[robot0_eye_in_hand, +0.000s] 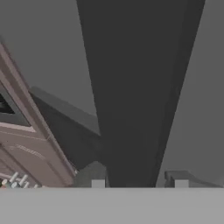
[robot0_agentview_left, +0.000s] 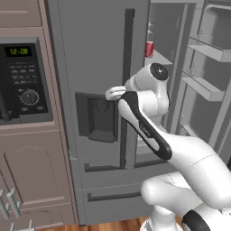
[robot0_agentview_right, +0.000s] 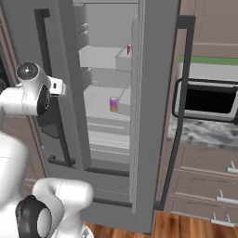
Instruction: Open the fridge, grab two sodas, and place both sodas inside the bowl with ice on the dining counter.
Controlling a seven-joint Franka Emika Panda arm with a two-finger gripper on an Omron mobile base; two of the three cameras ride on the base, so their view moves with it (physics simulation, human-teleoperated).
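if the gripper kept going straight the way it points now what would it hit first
Most likely the dark vertical bar handle of the tall grey fridge's left door: it runs up between the two fingers, close ahead, though the exact gap is unclear.

The fridge's (robot0_agentview_right: 111, 28) right door (robot0_agentview_right: 158, 93) stands open; its left door (robot0_agentview_left: 90, 67) blocks.

Black microwave (robot0_agentview_left: 22, 81) (clock lit green), brown cabinets (robot0_agentview_left: 34, 180), wood floor (robot0_agentview_right: 186, 228)

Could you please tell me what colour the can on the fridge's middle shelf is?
The can is purple-magenta with a pale top and a yellowish base, best seen in the right base view.
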